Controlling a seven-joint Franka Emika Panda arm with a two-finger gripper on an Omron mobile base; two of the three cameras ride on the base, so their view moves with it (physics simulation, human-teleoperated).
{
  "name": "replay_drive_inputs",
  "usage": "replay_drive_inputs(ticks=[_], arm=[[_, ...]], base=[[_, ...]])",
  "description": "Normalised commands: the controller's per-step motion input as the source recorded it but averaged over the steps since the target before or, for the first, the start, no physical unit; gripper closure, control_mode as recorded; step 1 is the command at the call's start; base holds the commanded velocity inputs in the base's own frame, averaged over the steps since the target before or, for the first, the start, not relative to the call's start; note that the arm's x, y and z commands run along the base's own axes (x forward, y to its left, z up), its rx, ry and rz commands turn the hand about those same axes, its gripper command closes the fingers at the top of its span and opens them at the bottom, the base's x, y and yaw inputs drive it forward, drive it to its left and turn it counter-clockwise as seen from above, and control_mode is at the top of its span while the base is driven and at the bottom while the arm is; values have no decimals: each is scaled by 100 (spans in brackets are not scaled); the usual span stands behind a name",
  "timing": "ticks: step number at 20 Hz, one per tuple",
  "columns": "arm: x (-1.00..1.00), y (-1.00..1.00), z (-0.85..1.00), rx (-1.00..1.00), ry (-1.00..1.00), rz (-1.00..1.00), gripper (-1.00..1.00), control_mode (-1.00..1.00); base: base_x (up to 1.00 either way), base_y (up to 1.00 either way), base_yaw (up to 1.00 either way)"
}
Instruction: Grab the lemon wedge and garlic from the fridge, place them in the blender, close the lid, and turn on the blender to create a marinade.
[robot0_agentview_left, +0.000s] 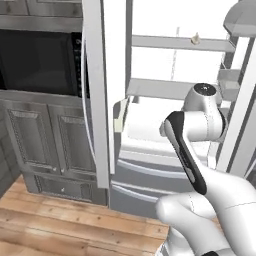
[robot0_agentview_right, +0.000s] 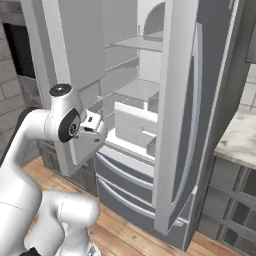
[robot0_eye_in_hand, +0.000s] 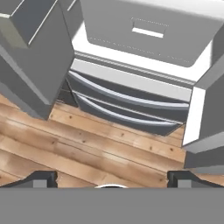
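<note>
With both doors of the fridge (robot0_agentview_right: 150, 100) swung wide open, the arm is basically parked in front of it, with the base squared up to the opening so the shelves are in reach. The gripper (robot0_eye_in_hand: 111, 177) is spread wide apart and holding nothing; in the hand view the two finger tips sit at the far bottom corners with just wood floor (robot0_eye_in_hand: 87, 148) between them. The hand is tilted down toward the floor, so its camera is looking at the two grey bottom drawers (robot0_eye_in_hand: 127, 105) and a white bin (robot0_eye_in_hand: 144, 30) above them, not at the shelves. My guess is this is just a travel pose: hand held about midway between the two doors so it doesn't clip anything on the way in. In the left base view there's a small pale beige thing on the upper shelf (robot0_agentview_left: 180, 42), the small object (robot0_agentview_left: 195, 38), which could be the garlic, but it's way too tiny for me to swear to it. Can't pick out a lemon wedge with any confidence. If that is the garlic, it sits well above the hand and deeper inside the fridge, so I'd say the wrist needs to lift and pitch up a lot before any grab happens. The black-panelled microwave (robot0_agentview_left: 40, 62) is off to the left over some cabinets, and a marbled counter (robot0_agentview_right: 240, 137) shows at the right edge of the right base view.
</note>
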Motion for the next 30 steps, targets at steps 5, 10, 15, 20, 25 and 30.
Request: replay_drive_inputs(ticks=[5, 10, 15, 20, 25, 30], arm=[[0, 0, 0, 0, 0, 0, -100, 100], [0, 0, 0, 0, 0, 0, -100, 100], [0, 0, 0, 0, 0, 0, -100, 100], [0, 0, 0, 0, 0, 0, -100, 100], [0, 0, 0, 0, 0, 0, -100, 100], [0, 0, 0, 0, 0, 0, -100, 100]], base=[[55, 7, -34], [40, 51, -45], [29, 82, -41], [44, 22, -31], [41, -1, -13], [46, 0, -6]])
